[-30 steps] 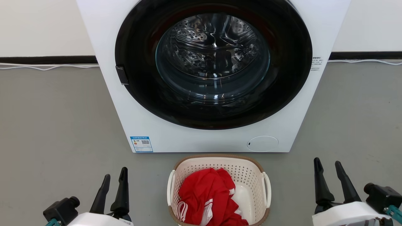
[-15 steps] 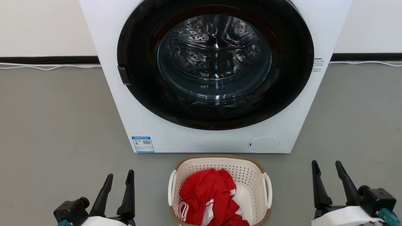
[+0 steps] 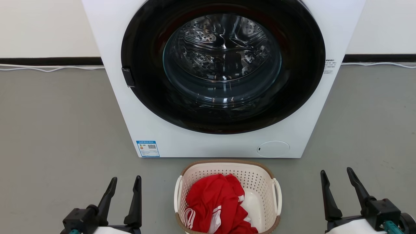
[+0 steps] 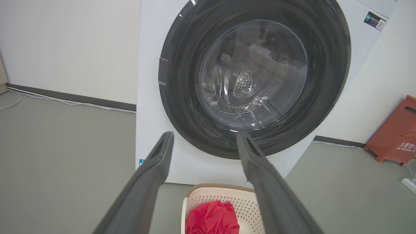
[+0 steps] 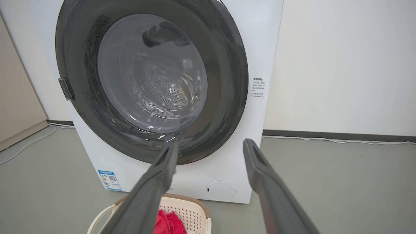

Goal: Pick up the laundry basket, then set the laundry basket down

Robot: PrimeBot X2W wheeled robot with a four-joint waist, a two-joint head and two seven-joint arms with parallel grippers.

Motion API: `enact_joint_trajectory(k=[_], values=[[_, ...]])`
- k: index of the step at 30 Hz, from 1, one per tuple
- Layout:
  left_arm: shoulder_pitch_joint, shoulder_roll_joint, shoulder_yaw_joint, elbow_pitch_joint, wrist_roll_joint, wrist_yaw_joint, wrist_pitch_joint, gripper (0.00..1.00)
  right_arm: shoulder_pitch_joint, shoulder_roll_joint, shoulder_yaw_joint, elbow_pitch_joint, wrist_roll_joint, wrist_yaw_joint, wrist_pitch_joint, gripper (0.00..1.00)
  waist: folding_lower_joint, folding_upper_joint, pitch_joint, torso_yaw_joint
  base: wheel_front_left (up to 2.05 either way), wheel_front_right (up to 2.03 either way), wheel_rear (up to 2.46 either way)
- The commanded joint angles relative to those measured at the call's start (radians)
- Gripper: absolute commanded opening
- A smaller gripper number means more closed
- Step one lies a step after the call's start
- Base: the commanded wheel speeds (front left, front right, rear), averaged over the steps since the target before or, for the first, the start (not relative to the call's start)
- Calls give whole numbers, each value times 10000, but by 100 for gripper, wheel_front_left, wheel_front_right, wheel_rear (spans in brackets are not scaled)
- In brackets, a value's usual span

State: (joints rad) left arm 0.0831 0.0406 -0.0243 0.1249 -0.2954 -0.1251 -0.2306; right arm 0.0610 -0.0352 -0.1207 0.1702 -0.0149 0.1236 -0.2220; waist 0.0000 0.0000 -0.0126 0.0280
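Reach | left pincer and right pincer gaped empty | you needed to take laundry basket by both handles evenly.

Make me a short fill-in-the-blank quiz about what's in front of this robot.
The cream perforated plastic laundry basket sits on the grey floor before a white ____.
Inside it lies a crumpled ____ garment.
The left gripper and right gripper flank it, jaws ____.
Missing: washing machine; red; open.
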Motion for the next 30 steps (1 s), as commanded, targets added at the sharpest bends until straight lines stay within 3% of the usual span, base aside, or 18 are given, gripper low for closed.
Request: enact_joint_trajectory(k=[1,7,30], values=[[-136,89,231,-336,298,-50,-161,100,-146,-144,210,-329,-398,64,-247,100,0,0,-1,12,0,0,0],[-89,96,183,-410,836,-54,-312,100,-78,-150,186,-393,-1081,71,-398,100,0,0,1,47,0,0,0],[-58,96,186,-351,688,-55,-312,100,-60,-150,-12,-324,-955,71,-398,100,0,0,30,5,0,0,0]])
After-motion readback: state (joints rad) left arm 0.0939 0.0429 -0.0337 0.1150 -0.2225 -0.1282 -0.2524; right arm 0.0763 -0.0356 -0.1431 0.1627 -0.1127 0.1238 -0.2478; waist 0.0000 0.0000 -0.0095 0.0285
